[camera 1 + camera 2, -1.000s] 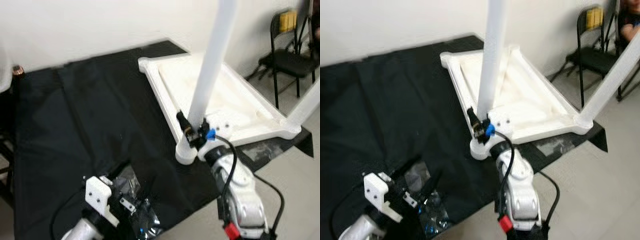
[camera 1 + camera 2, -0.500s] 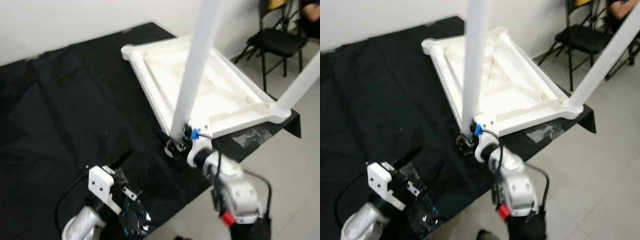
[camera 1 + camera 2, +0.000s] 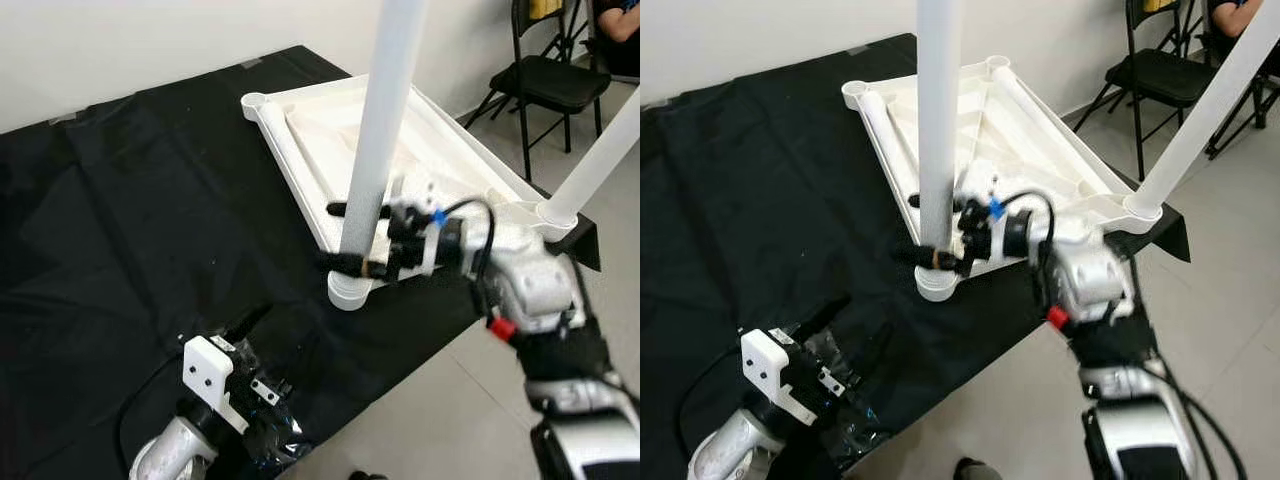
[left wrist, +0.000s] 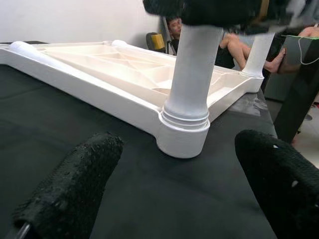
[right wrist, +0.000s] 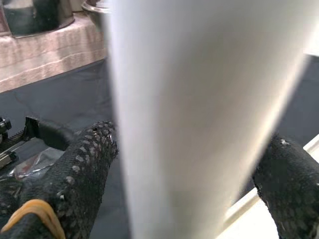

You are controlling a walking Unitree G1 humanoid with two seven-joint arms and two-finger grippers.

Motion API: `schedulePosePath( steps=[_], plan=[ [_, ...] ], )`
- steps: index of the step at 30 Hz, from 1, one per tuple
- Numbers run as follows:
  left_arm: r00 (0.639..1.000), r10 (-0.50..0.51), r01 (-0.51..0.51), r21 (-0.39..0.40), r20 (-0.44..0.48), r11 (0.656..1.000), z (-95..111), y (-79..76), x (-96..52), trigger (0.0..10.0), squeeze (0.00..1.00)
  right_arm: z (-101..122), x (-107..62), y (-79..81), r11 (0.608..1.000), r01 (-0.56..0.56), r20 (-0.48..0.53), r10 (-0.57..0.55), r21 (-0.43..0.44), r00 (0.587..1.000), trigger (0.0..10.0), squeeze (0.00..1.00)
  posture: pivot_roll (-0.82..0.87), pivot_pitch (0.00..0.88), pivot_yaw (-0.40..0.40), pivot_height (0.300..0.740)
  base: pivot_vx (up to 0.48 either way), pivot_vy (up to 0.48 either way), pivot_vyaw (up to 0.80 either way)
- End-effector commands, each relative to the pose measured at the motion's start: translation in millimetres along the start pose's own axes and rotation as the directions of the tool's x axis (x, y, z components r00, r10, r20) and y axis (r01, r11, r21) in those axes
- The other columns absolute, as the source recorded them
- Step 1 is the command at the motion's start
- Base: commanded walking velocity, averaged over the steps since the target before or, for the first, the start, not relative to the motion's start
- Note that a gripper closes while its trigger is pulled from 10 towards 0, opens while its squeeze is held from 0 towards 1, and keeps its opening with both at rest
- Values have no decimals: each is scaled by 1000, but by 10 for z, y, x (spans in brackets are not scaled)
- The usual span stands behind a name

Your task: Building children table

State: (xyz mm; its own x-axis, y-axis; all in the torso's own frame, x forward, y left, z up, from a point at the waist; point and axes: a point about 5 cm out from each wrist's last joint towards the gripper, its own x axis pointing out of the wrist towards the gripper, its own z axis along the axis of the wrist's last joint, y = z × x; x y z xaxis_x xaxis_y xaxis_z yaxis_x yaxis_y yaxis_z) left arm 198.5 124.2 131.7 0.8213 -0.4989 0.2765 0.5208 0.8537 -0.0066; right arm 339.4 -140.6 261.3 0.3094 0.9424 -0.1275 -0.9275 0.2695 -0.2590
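Observation:
The white table top [image 3: 440,165] lies upside down on a black cloth [image 3: 150,200]. A white table leg [image 3: 375,130] stands upright in its near corner socket [image 4: 183,134]. My right gripper [image 3: 940,232] reaches in from the right and is open around this leg just above the socket, one finger [image 5: 79,169] on each side. A second leg [image 3: 1195,110] rises from the right corner. Low and near me, my left gripper [image 4: 174,199] is open, facing the socket from a short way off.
A clear plastic bag of small parts [image 3: 275,440] lies on the cloth by my left gripper. A black folding chair [image 3: 550,75] and a seated person [image 3: 618,18] are at the far right. Bare grey floor [image 3: 450,400] borders the cloth at the right.
My right arm has swung from below the leg round to its right side, fingers still around the leg. The head camera shifted slightly. The left arm has barely moved.

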Motion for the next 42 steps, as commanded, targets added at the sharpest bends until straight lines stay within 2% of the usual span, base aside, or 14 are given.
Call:
schedulePosePath(
  steps=[1,4,5,22,23,24,25,26,27,28,32,37,38,42],
  plan=[
    [1000,-5,5,9,-12,1000,-3,-20,-30,10000,0,-9,-26,-18,999,-39,9,39,-1,999,10000,0,67,206,-36,740,0,0,0],
    [1000,-4,4,9,-16,1000,-8,-26,-38,10000,0,11,-74,-89,996,-84,-1,84,-11,996,10000,0,68,204,-34,740,0,0,0],
    [1000,-2,2,9,-17,1000,-11,-30,-41,10000,0,8,-76,-115,996,-83,-4,83,-22,997,0,0,69,198,-35,740,0,0,0],
    [1000,-2,2,6,-27,1000,-41,-43,-65,10000,0,-364,-186,161,988,-115,1,115,100,993,0,0,57,174,-30,740,0,0,0],
    [1000,-1,1,4,-27,1000,-38,-38,-72,10000,0,-645,-7,268,962,182,-24,-181,201,983,0,0,51,178,-34,740,0,0,0],
    [1000,-1,1,4,-27,1000,-38,-38,-72,10000,0,-645,-7,268,962,182,-24,-181,201,983,0,0,51,178,-34,740,0,0,0],
    [1000,-1,1,3,-27,1000,-39,-34,-74,10000,0,-789,53,280,887,399,-78,-392,234,917,0,0,49,178,-33,740,0,0,0],
    [1000,-1,1,3,-28,1000,-40,-27,-74,10000,0,-987,-16,349,659,718,-207,-687,227,696,0,0,40,177,-26,740,0,0,0],
    [1000,-1,1,3,-28,1000,-40,-27,-74,10000,0,-987,-16,349,659,718,-207,-687,227,696,0,0,40,177,-26,740,0,0,0],
    [1000,-1,1,3,-28,1000,-39,-24,-69,10000,0,-1154,-101,572,439,880,-323,-819,180,474,0,0,40,179,-26,740,0,0,0],
    [999,-9,9,2,-32,1000,-55,-7,-57,10000,0,-1136,121,931,547,805,-309,-743,231,594,0,0,24,165,-12,740,0,0,0],
    [999,-16,16,-3,-35,1000,-80,4,-48,10000,0,-1083,168,890,570,783,-295,-725,248,622,0,0,20,147,-13,740,0,0,0],
    [999,-18,17,-3,-36,1000,-86,5,-46,10000,0,-1049,182,861,578,784,-285,-731,227,621,7725,0,19,144,-13,740,0,0,0],
    [999,-17,17,-3,-37,1000,-94,3,-42,10000,0,-941,194,776,599,768,-217,-738,225,639,10000,0,24,138,-14,740,0,0,0]
  ],
)
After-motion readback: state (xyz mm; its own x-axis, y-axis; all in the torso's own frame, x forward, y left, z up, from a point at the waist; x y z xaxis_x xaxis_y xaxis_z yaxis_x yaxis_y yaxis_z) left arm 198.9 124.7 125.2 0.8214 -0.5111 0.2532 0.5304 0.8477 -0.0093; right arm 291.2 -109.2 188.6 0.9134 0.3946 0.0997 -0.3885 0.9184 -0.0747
